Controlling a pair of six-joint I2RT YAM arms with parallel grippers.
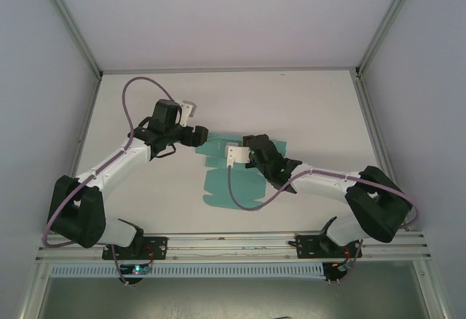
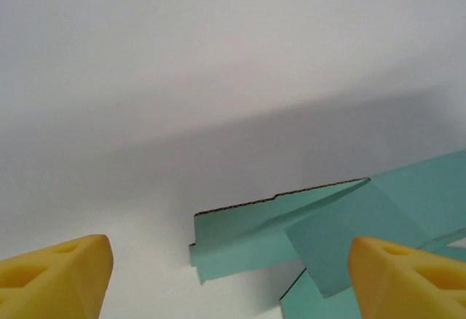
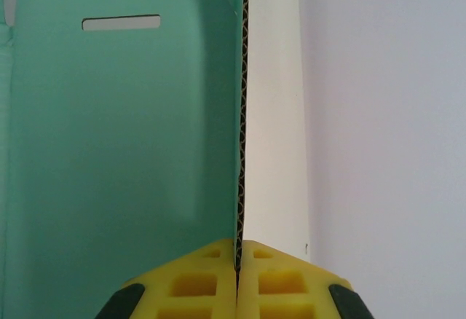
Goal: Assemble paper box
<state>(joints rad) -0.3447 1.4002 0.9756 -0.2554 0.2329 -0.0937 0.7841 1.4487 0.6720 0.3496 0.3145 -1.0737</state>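
Note:
The paper box (image 1: 226, 186) is a teal-green die-cut card sheet lying mostly flat mid-table, with some flaps lifted at its far end. My right gripper (image 1: 248, 148) is at that far end, shut on a raised panel's edge. In the right wrist view the yellow pads (image 3: 211, 286) of the right gripper (image 3: 237, 264) pinch the corrugated edge; the teal face (image 3: 124, 151) with a slot (image 3: 121, 22) is on the left, the bare white table and grey wall on the right. My left gripper (image 1: 199, 135) hovers at the sheet's far-left corner, open. The left gripper (image 2: 233, 282) has raised teal flaps (image 2: 262, 239) just ahead of it, untouched.
The white table (image 1: 313, 108) stretches bare to the back and both sides of the sheet. Grey enclosure walls (image 1: 44, 57) close it in. A metal rail (image 1: 240, 245) runs along the near edge by the arm bases.

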